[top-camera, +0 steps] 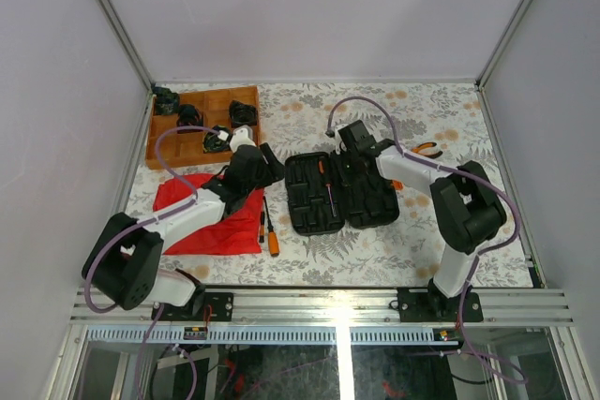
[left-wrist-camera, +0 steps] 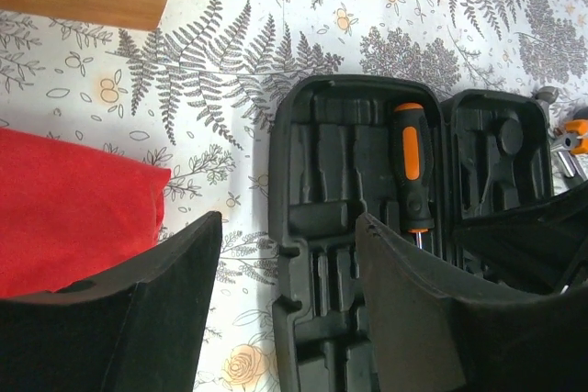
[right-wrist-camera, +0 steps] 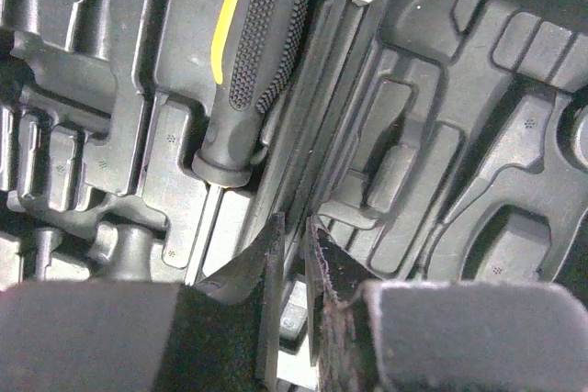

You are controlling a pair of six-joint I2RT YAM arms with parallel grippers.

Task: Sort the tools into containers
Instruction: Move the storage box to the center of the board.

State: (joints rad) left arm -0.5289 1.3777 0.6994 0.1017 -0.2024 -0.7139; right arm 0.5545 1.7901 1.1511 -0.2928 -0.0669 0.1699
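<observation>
Black clamshell tool case (top-camera: 307,201) lies open flat at mid-table (top-camera: 309,119), both moulded halves up. One orange-and-black screwdriver (right-wrist-camera: 257,52) sits in a slot of the left half, against the hinge, handle toward 12 o'clock. Right gripper (right-wrist-camera: 294,222) hangs low over the hinge line, just off that screwdriver's shaft end; jaws almost closed, only a thin slit between them, the case's thin rim by the hinge pinched in them. Left gripper (left-wrist-camera: 287,309) hovers over bare table at the case's 9 o'clock edge; jaws part open, empty. Two more screwdrivers lie loose on the table at 8 o'clock from the case: an orange-handled one (top-camera: 273,243) and a slim dark one (top-camera: 262,222) just beside it, both along the red cloth's (top-camera: 202,227) right edge. Orange-handled pliers (top-camera: 428,149) lie on the table at 2 o'clock from the case. Compartmented wooden tray (top-camera: 216,91) sits at 10 o'clock, well apart from the case.
</observation>
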